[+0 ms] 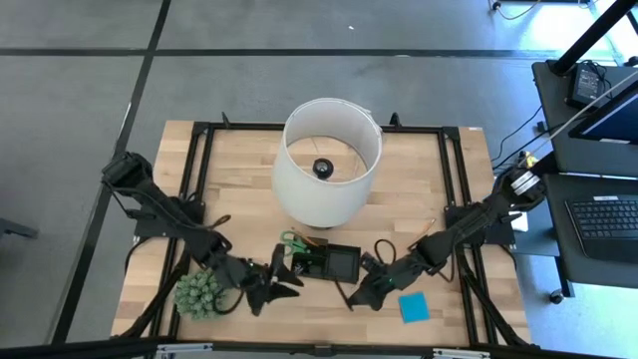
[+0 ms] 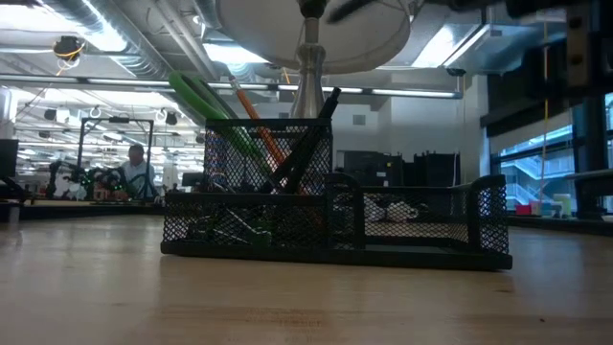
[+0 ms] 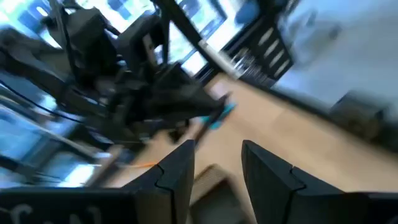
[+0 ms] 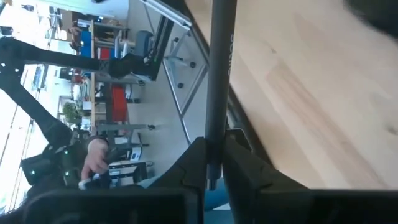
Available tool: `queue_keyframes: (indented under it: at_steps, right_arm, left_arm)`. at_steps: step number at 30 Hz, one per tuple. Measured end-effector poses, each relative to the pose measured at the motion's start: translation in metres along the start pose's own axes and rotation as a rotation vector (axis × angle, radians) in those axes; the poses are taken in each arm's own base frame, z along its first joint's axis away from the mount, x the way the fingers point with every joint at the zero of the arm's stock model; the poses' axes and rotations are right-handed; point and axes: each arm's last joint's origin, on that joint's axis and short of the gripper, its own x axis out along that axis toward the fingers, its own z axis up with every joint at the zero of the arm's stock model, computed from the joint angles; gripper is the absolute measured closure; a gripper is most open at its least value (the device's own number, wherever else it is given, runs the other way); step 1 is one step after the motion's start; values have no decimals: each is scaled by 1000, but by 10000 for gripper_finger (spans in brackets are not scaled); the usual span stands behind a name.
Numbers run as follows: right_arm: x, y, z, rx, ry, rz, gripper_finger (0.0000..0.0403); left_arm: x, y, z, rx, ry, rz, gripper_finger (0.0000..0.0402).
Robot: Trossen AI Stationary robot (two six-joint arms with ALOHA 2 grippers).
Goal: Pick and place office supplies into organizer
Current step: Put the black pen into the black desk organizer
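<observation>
Near the front of the tabletop (image 1: 249,179), the black organizer (image 1: 334,263) sits between the two arms. The right end effector (image 1: 356,296) is just beside the organizer's right front corner. It is clenched on a thin dark pen (image 4: 219,74), which sticks out long and straight from between its fingers. The organizer lies up and to the left of this end effector, very close, so the right arm is the one to drop the pen in, I think. The pen should be tipped up to go in with the other tall things. Green-handled scissors (image 2: 215,113) and an orange pencil (image 2: 257,125) already lean in the tall part. The left end effector (image 1: 281,275) moves by the organizer's left side, fingers apart and empty. A blue sticky-note pad (image 1: 414,307) lies near the right arm.
</observation>
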Motion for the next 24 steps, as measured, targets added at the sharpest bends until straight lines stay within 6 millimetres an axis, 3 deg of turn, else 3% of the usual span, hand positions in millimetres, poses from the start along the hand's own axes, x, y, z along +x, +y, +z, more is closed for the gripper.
queue_keyframes:
  at_steps: [6, 14, 24]
  right_arm:
    - [20, 19, 1, -28, -6, 27, 358]
    - [28, 26, 2, -72, -33, 33, 358]
    - [28, 28, 4, -67, -59, 45, 357]
  left_arm:
    - [16, 0, 7, 210, 133, 52, 262]
    - [37, -19, 14, 530, 291, 118, 245]
    - [53, -22, 16, 581, 362, 176, 249]
